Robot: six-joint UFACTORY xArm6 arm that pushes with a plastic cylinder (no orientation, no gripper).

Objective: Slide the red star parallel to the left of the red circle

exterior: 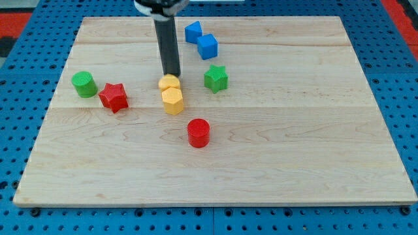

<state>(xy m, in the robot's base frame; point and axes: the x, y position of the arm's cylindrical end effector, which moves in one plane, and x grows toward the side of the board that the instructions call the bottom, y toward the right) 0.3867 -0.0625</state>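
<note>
Progress on the task looks nil as yet: the red star (pixel 113 97) sits at the view's left of the bench (pixel 294 163), just beside the green cylinder (pixel 84 84) at its ten o'clock, and well apart from the red circle (pixel 198 132), which lies toward its four o'clock. To do the step well, I judge my tip (pixel 172 74) should come round to the star's twelve o'clock side and push it toward six o'clock until it is level with the circle, staying at the circle's nine o'clock. A short, centred push would keep the star from spinning off, and the route should skirt the green cylinder.

The rod stands nearly upright, coming down from the view's top, with my tip touching or just behind the yellow block (pixel 169 82), which sits against a yellow hexagon (pixel 172 101) at its six o'clock. There are no fingers on this arm, so no open or closed state applies. Two blue blocks (pixel 201 39) and a green star (pixel 215 78) lie at the tip's one to three o'clock.
</note>
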